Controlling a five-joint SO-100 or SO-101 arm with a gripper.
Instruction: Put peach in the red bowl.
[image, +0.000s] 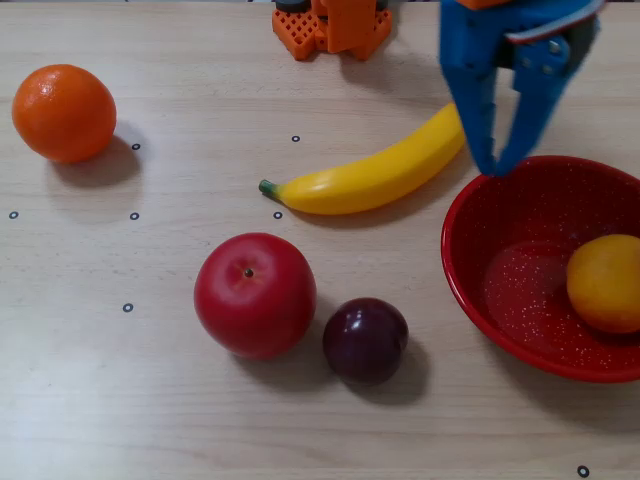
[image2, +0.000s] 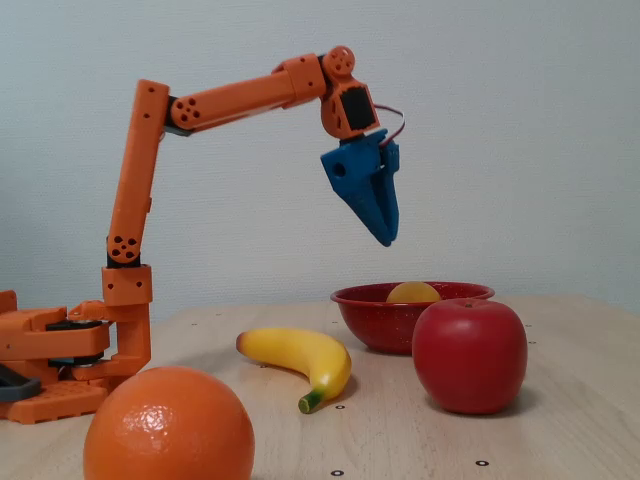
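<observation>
Nearest, large orange (image2: 168, 428); beyond, yellow-orange peach (image: 605, 283) inside glossy red bowl (image: 470, 270); above, blue gripper (image: 495, 168), tips nearly together, empty.

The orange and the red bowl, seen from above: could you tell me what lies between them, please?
In the downward-looking fixed view, the banana lies on the table between the orange and the red bowl; the apple sits below that line.
</observation>
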